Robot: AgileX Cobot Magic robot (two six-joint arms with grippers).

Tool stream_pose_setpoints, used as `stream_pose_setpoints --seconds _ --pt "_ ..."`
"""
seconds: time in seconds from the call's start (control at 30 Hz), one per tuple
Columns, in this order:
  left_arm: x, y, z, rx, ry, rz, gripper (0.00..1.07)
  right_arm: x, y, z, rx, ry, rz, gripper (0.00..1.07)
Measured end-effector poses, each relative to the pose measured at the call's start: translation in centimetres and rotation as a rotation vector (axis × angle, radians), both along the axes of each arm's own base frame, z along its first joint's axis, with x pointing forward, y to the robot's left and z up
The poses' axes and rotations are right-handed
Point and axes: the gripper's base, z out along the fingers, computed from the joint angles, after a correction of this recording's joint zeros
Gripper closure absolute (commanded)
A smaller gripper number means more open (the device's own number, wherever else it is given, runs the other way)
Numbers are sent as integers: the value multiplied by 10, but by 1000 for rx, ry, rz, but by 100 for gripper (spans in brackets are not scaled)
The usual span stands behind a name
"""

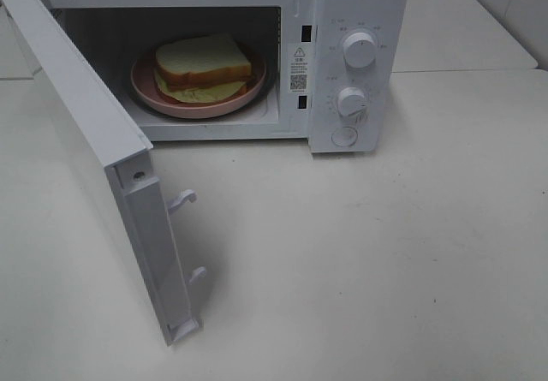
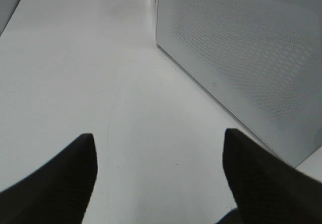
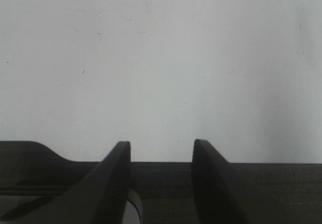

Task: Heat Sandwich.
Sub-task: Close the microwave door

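The sandwich [image 1: 203, 62], white bread with an orange crust and pale yellow filling, lies on a round pink plate [image 1: 248, 94] inside the white microwave [image 1: 360, 21]. The microwave's door [image 1: 94, 150] stands wide open, swung out to the left. Neither arm shows in the exterior high view. My left gripper [image 2: 158, 138] is open over bare white table, with the door's perforated outer face [image 2: 241, 58] just beside it. In the right wrist view my right gripper [image 3: 161, 146] has its fingers apart above bare table, with nothing between them.
Two white latch hooks [image 1: 182, 199] stick out from the door's inner edge. Two knobs [image 1: 360, 49] and a round button sit on the microwave's right panel. A table seam runs behind the microwave at the right.
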Motion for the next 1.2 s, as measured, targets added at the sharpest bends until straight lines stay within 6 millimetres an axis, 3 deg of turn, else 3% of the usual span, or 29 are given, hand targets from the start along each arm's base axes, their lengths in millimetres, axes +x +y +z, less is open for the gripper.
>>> stream_pose_setpoints --seconds 0.33,1.2 --pt "0 0 0 0 0 0 40 -43 -1 -7 -3 -219 -13 57" --pt "0 0 0 0 0 0 40 -93 -2 -5 -4 -601 -13 56"
